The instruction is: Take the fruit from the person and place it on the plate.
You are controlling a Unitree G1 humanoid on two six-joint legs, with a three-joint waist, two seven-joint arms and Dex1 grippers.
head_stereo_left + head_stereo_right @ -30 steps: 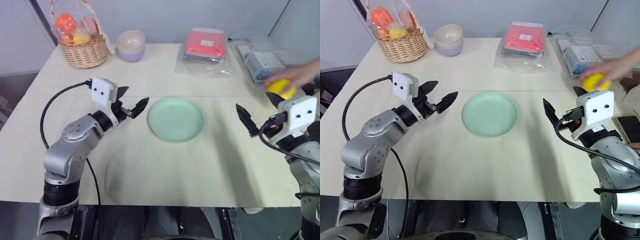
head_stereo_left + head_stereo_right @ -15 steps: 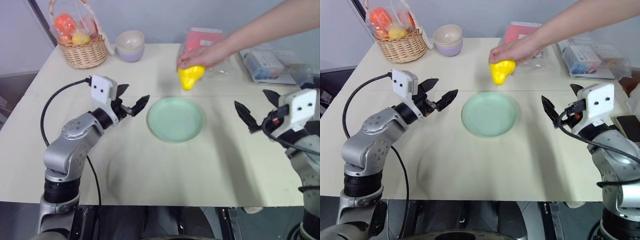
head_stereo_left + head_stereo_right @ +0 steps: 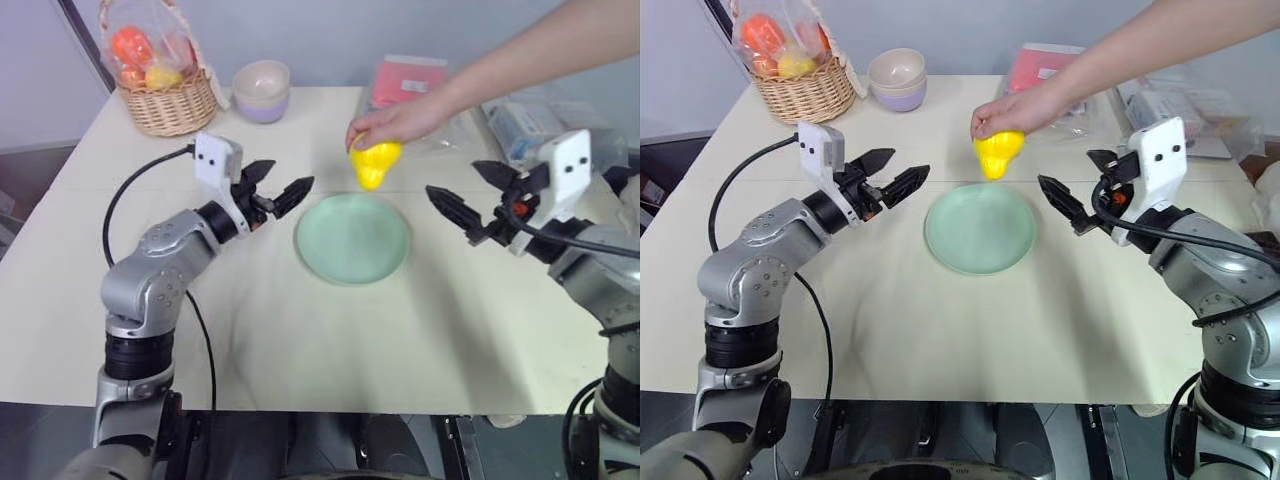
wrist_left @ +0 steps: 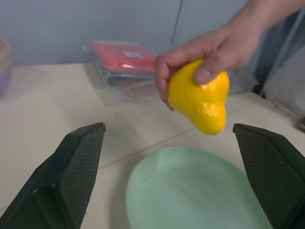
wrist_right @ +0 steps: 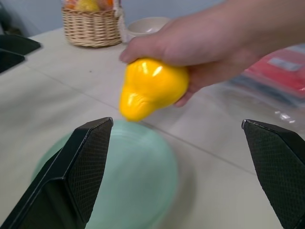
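Fruit (image 3: 998, 152) in person's hand (image 3: 1025, 108), 12 o'clock of plate (image 3: 980, 228); glossy, likely slippery, firm; grasp around belly. Left gripper (image 3: 894, 177), right gripper (image 3: 1078, 190) wide open, empty.

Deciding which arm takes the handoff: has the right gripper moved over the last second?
Yes. The open right gripper has swung in from the table's right edge toward the round pale mint-green plate and the glossy yellow fruit.
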